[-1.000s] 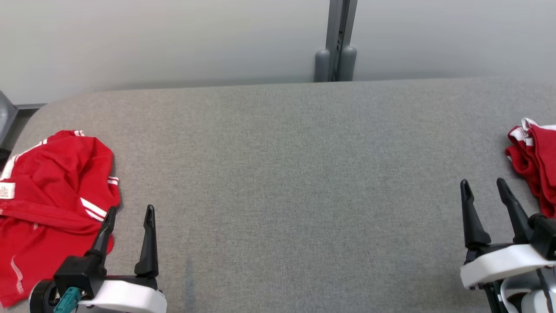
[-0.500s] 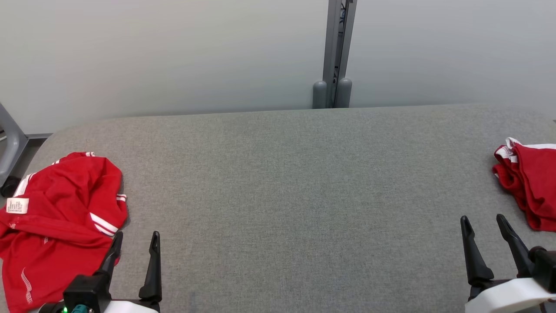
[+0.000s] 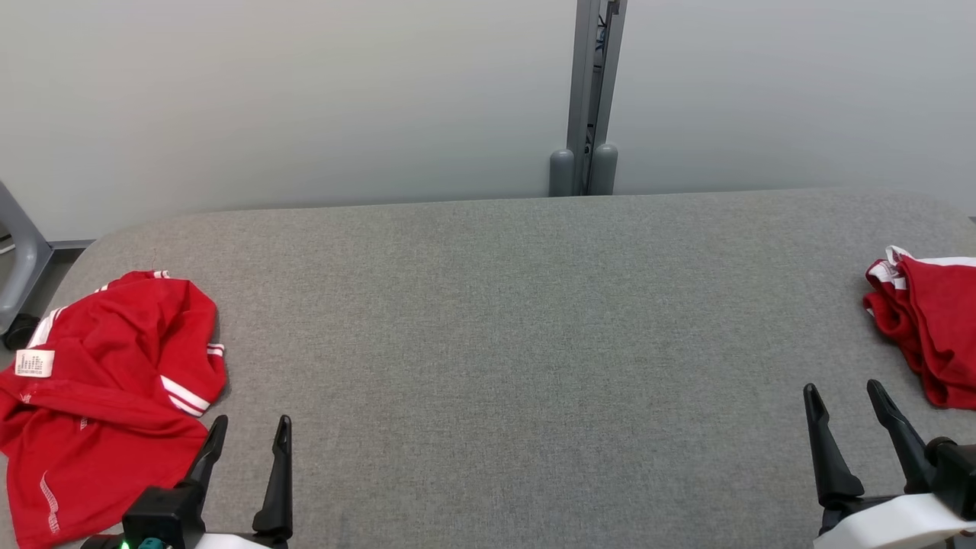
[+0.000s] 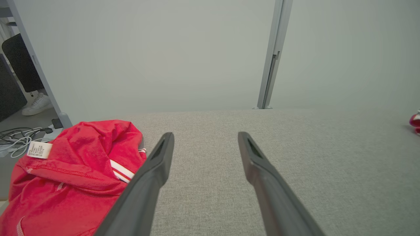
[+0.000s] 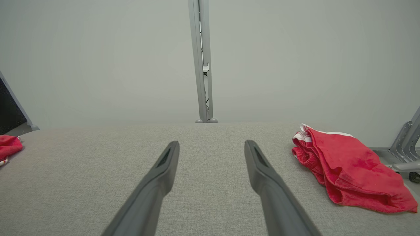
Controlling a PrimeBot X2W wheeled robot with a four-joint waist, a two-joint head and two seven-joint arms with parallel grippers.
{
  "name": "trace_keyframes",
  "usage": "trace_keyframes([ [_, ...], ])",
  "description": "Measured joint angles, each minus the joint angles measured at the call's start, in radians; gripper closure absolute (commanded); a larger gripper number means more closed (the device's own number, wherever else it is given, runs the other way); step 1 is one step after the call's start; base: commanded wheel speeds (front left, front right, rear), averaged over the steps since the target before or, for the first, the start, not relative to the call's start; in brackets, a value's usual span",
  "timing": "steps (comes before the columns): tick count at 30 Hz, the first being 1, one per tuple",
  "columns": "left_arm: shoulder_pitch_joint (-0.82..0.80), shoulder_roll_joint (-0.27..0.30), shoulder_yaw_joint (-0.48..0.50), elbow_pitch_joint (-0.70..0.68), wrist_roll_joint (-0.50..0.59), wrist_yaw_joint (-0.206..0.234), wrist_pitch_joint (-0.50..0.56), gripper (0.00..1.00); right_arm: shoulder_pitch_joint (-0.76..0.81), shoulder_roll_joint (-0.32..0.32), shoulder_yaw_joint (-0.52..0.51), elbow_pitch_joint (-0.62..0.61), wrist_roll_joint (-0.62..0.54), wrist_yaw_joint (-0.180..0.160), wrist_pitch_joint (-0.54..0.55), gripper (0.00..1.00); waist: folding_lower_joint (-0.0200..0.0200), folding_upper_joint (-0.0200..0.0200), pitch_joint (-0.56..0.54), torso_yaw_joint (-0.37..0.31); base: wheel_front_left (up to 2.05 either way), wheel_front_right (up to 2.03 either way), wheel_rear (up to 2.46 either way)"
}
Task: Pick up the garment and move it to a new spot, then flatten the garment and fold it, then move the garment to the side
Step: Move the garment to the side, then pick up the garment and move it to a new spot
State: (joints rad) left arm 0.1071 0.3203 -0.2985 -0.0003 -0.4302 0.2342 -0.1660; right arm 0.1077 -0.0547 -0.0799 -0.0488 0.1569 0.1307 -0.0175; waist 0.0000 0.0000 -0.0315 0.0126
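The crumpled red garment with white stripes (image 3: 107,381) lies bunched at the left end of the grey fabric-covered table (image 3: 518,320), its white care label (image 3: 34,363) turned up on the outer side. It is a heap rather than a spread shape. Its longest run goes from the far edge of the table back towards the robot, and some cloth reaches the table's left rim.

The left gripper (image 3: 252,421) is just beside the garment's near right edge. Its two dark fingers are spread wide with nothing between them and point away from the robot, so the cloth sits to the outer left of the fingers, not ahead of them. In the left wrist view the garment (image 4: 75,170) shows beside and partly behind the left finger. I cannot tell whether that finger brushes the fabric.

The right gripper (image 3: 840,386) is well apart from this heap, across the bare middle of the table, fingers likewise parted and empty. Just beyond it, to its outer side, lies a second red bundle with white trim (image 3: 930,335).

I'd judge the left arm the one to reach. It would have to swing leftward over the cloth before closing.
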Motion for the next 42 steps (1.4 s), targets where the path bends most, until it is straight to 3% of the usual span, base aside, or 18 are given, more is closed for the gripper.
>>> trace_keyframes([
  [29, -0.01, 0.006, -0.012, -0.004, -0.005, 0.011, 0.003, 0.0, 0.0, 0.003, -0.004, 0.001, 0.001, 0.0, 0.0, 0.0, 0.0, 0.0, 0.007, 0.015, 0.0, 0.0, 0.0],
  [35, -0.034, 0.005, -0.014, 0.002, -0.011, 0.009, -0.003, 0.0, 0.001, 0.004, 0.001, -0.011, 0.002, 0.0, 0.0, 0.0, 0.0, 0.0, 0.012, 0.063, 0.0, 0.0, 0.0],
  [42, -0.08, -0.002, -0.009, 0.027, -0.021, -0.005, -0.021, 0.0, -0.002, 0.005, 0.034, -0.04, 0.003, 0.0, 0.006, 0.0, 0.0, 0.0, 0.03, 0.178, 0.0, 0.0, 0.0],
])
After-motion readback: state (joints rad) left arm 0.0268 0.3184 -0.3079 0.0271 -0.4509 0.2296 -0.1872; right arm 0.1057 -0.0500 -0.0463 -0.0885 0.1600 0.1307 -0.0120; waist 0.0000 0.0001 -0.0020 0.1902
